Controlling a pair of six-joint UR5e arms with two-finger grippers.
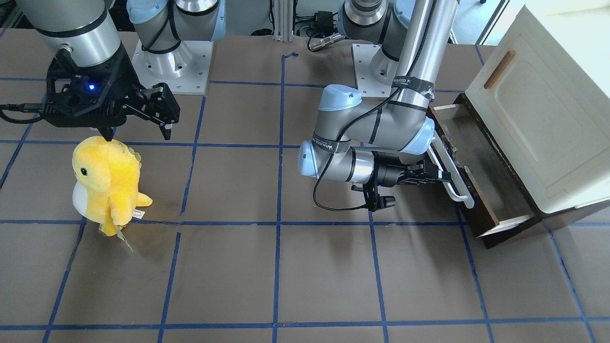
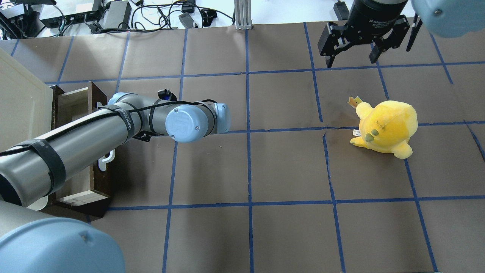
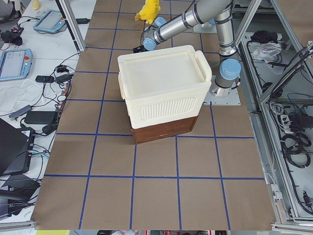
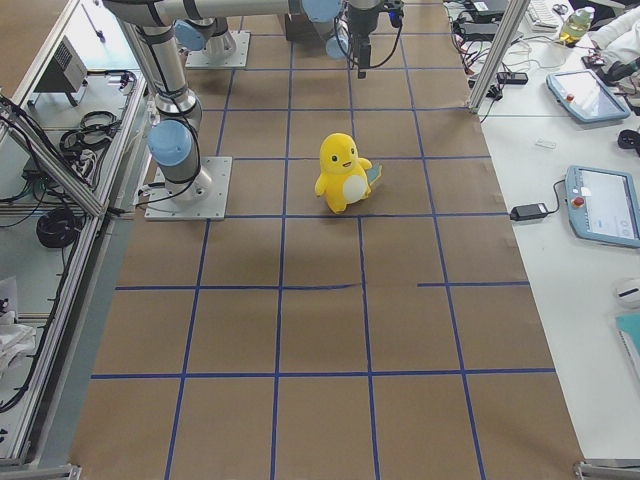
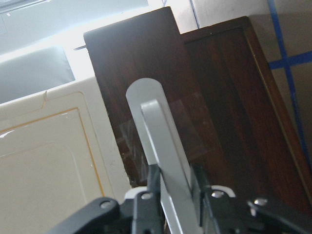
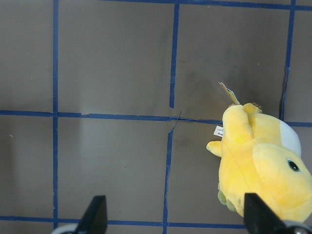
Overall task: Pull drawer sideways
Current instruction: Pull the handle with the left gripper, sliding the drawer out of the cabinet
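The drawer [image 1: 495, 176] stands partly pulled out from under a cream cabinet [image 1: 538, 109], its dark brown front facing the table's middle. Its long white bar handle [image 1: 452, 183] runs along the front. My left gripper [image 1: 441, 177] is shut on that handle near its middle. In the left wrist view the handle [image 5: 163, 141] passes between the two fingers of the gripper [image 5: 174, 200], against the dark front [image 5: 224, 112]. In the overhead view my left arm hides the gripper, and the drawer [image 2: 81, 94] shows only in part. My right gripper [image 1: 138, 136] hangs open and empty, far from the drawer; it also shows in the overhead view [image 2: 351, 60].
A yellow plush toy [image 1: 105, 181] stands on the brown table cover just below my right gripper; it also shows in the right wrist view [image 6: 263, 165]. The cream cabinet has a small brown wooden handle [image 1: 499, 69]. Blue tape lines cross the table.
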